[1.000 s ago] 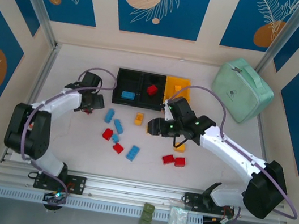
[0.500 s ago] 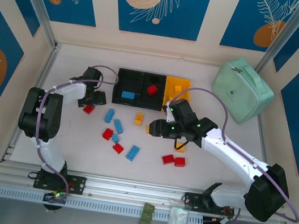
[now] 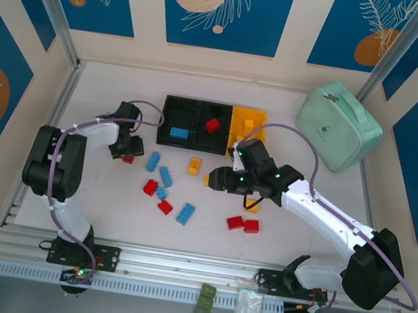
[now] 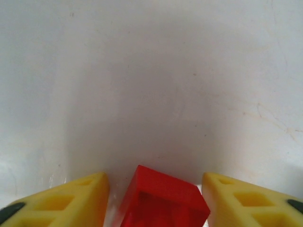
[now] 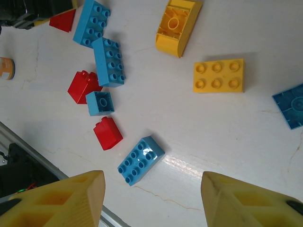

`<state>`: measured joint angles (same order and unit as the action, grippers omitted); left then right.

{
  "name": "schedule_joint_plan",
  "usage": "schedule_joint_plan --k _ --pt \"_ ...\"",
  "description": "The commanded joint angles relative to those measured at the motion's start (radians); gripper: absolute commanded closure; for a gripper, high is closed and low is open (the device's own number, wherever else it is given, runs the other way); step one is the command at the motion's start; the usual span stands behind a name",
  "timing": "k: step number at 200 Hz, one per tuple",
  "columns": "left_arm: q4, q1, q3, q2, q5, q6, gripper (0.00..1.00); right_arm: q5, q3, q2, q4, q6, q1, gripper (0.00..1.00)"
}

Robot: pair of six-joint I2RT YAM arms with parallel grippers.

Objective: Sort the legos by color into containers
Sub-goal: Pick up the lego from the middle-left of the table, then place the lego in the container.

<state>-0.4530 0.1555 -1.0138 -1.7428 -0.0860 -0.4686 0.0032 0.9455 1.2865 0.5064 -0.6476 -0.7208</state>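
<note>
My left gripper (image 3: 127, 148) is down at the table's left, its yellow fingers (image 4: 61, 201) close against both sides of a red lego (image 4: 163, 198) that rests on the table. My right gripper (image 3: 214, 178) hovers over the middle, open and holding nothing, above a blue lego (image 5: 141, 160). Red (image 3: 151, 187), blue (image 3: 165, 176) and yellow (image 3: 194, 166) legos lie scattered between the arms. The containers stand at the back: a black bin (image 3: 166, 109) with a blue lego, a black bin (image 3: 204, 112) with a red one, and a yellow bin (image 3: 261, 115).
A mint-green zip case (image 3: 338, 126) lies at the back right. Olive-green bricks (image 3: 206, 301) and a small plastic bag (image 3: 249, 308) sit on the front rail. An orange disc (image 5: 5, 67) lies at the left edge of the right wrist view.
The left gripper has dropped onto the red lego and drawn its jaws in around it. The right arm has barely moved.
</note>
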Motion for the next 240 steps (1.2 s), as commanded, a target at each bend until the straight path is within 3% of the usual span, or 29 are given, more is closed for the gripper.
schedule_joint_plan --k 1,38,100,140,180,240 --pt "-0.022 0.011 0.022 0.028 0.012 0.005 0.61 -0.003 -0.022 0.000 -0.011 -0.024 -0.007 0.43" --pt "-0.039 0.023 0.027 0.058 0.015 0.005 0.73 -0.001 -0.021 -0.003 -0.011 -0.026 -0.011 0.43" --pt "-0.091 0.083 0.020 0.182 0.074 -0.001 0.76 0.002 -0.017 -0.016 -0.009 -0.017 -0.006 0.44" --pt "-0.106 0.196 -0.031 0.226 0.081 -0.043 0.76 0.009 -0.022 -0.040 0.002 -0.016 0.006 0.43" --pt "-0.102 0.351 -0.160 0.145 0.067 -0.088 0.76 0.024 -0.050 -0.097 0.035 -0.025 0.046 0.44" --pt "-0.153 0.472 -0.480 -0.107 0.046 -0.089 0.75 0.017 -0.143 -0.242 0.069 -0.048 0.127 0.44"
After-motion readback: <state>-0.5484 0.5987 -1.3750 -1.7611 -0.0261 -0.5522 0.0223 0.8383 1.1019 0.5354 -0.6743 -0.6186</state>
